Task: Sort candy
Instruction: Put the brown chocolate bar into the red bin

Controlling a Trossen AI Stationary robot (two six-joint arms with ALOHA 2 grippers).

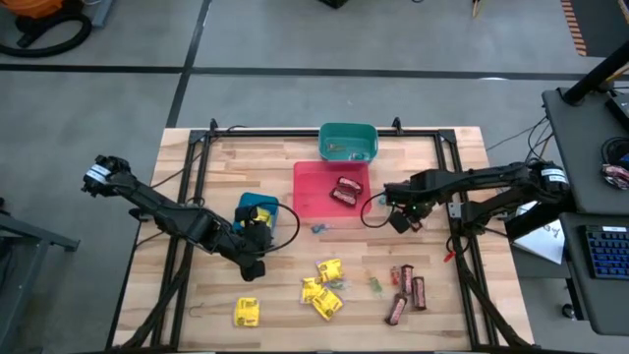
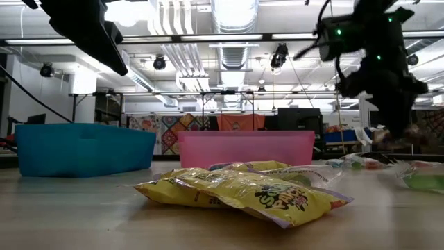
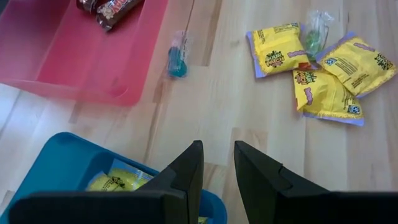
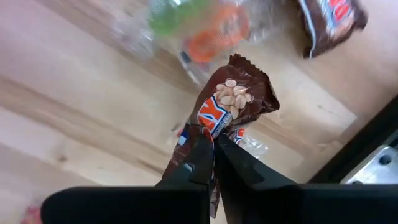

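A lab or workshop. Exposed ceiling ducts and hanging lights show beyond the wooden table. A desk with a keyboard stands at right.

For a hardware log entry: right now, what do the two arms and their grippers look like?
Both arms are dark, slim and jointed, each with a white band near its outer end. Black cables loop off the left gripper and right gripper. The fingers are flat black tapered blades. A green light glows on one arm in the low view.

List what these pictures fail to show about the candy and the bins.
- Teal bin, high view: contents too small to identify.
- Blue bin, high view: inside mostly hidden by the left gripper.
- Brown bar, right wrist view: lower end covered by the right gripper.
- Low view: bin walls hide all contents.
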